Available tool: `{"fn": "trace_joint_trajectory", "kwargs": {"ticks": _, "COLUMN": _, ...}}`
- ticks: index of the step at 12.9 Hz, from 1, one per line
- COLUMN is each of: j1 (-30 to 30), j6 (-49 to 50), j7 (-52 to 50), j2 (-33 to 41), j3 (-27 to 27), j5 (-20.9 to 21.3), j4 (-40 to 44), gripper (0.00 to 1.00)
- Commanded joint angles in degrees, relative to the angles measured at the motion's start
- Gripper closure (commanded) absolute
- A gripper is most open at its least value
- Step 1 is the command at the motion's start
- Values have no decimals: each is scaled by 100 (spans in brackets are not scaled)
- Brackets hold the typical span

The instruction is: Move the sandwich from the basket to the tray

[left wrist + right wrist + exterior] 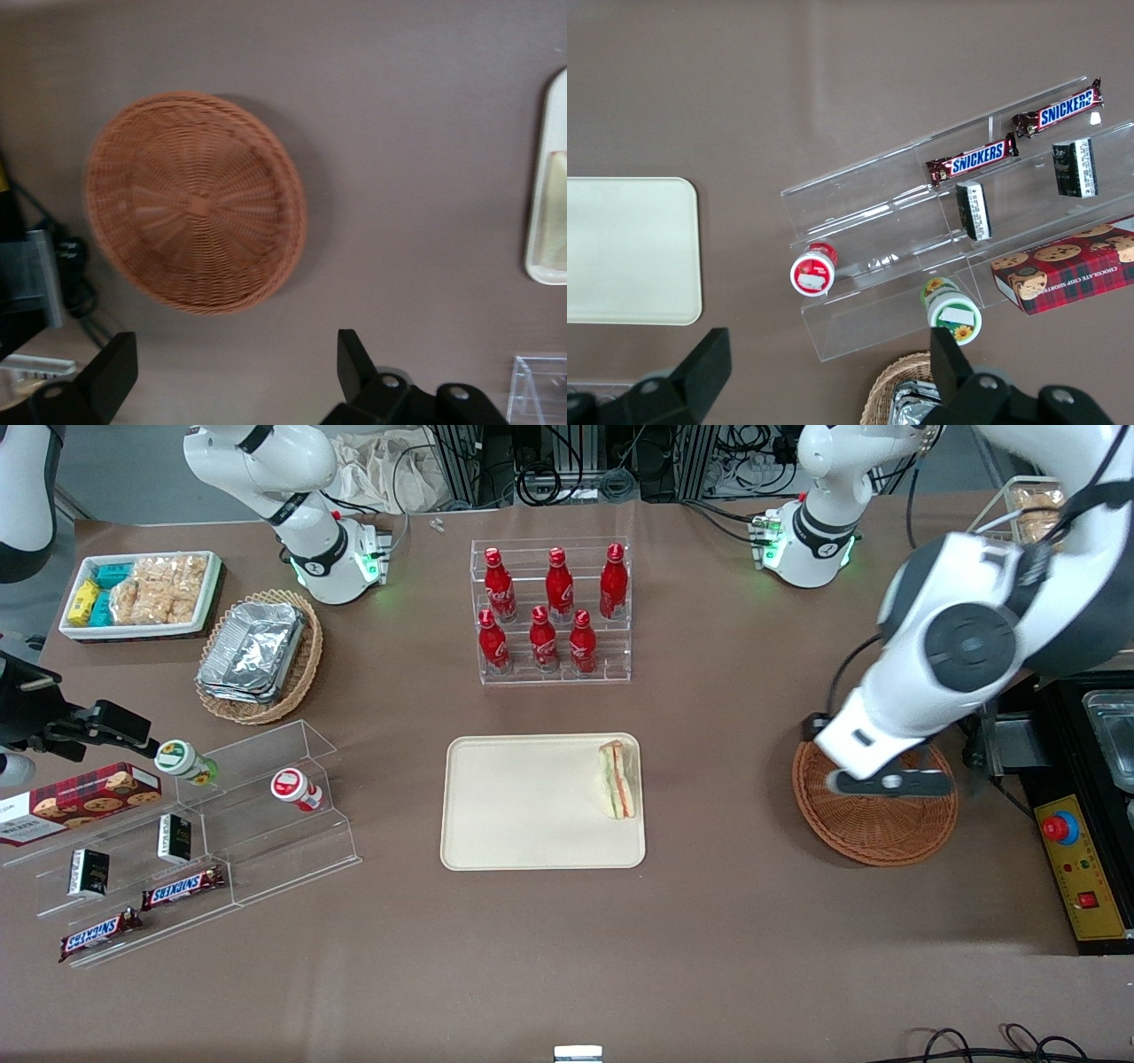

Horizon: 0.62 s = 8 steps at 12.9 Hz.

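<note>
Sandwich wedge of pale bread (pixel 617 779) lies on cream rectangular tray (pixel 532 802), well apart from gripper (pixel 235 367), open-fingered above empty reddish-brown wicker basket (pixel 195 202); advise retreating clear.

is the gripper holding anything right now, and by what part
Nothing is held. The gripper is open above the basket, which is bare inside; the sandwich lies on the tray.
</note>
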<state>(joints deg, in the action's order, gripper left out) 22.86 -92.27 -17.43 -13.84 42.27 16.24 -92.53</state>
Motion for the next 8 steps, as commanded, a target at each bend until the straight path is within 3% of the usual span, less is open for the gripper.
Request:
{"fn": "trace_joint_trajectory", "kwargs": {"ticks": 1, "j1": 542, "j6": 77, "j7": 493, "j2": 408, "j3": 45, "j5": -112, "j4": -90, "gripper": 0}}
{"fn": "trace_joint_trajectory", "kwargs": {"ticks": 8, "j1": 1018, "j6": 534, "j7": 503, "j2": 409, "j3": 36, "j5": -358, "j4": 420, "gripper": 0}}
